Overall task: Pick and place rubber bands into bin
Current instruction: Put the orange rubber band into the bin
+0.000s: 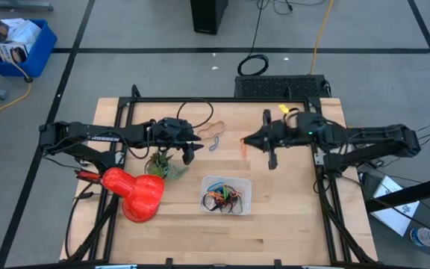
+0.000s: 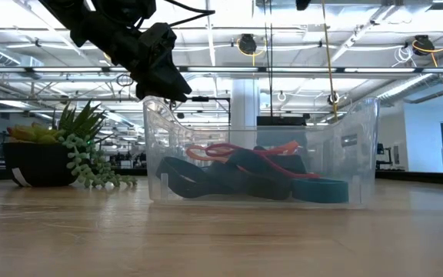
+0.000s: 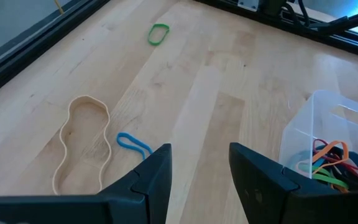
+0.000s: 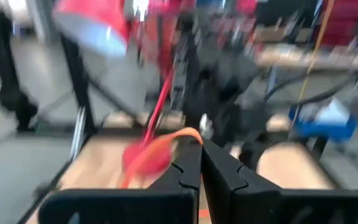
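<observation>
Rubber bands (image 1: 223, 197) in bin (image 1: 242, 184); arm lettering unreadable.

High view: straight down over the whole table (image 1: 275, 224). Low view: level at tabletop, close to the bin (image 2: 260, 154), also seen from above. Wrist views: forward past each arm's fingers.

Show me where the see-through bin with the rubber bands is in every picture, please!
High view: the bin sits low in the middle of the table, between the two arms.
Low view: the bin fills the centre, standing on the wood.
Left wrist view: only a corner of the bin shows at the right edge.
Right wrist view: not in it.
Shared landmark: the colourful rubber bands lying inside the bin.
</observation>
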Robot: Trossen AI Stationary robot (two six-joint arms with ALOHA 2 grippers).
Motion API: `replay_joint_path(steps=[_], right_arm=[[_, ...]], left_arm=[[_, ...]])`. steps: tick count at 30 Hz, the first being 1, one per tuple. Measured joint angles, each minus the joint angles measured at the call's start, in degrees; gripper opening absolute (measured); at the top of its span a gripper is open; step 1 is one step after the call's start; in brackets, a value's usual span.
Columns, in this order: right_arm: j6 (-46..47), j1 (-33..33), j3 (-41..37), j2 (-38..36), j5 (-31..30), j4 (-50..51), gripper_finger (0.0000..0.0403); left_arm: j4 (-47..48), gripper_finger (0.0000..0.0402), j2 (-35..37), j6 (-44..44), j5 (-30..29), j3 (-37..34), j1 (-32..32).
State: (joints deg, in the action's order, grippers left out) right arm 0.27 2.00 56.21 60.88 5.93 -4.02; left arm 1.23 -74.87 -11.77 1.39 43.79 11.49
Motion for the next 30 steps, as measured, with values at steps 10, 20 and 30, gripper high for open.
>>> replay_joint_path(steps=[10,20,30], right_arm=[[-1.0,-7.8,14.8,17.9,0.1,24.4,0.0],[1.4,-12.1,14.8,29.9,0.3,29.3,0.0],[2.1,-13.4,14.8,37.7,0.2,28.4,0.0]], left_arm=[[-0.9,0.0168,0.0,0.3,0.0,0.0,0.0],[-1.0,0.0168,0.0,0.8,0.0,0.0,0.0],[-1.0,0.0168,0.0,0.8,0.0,0.0,0.0]])
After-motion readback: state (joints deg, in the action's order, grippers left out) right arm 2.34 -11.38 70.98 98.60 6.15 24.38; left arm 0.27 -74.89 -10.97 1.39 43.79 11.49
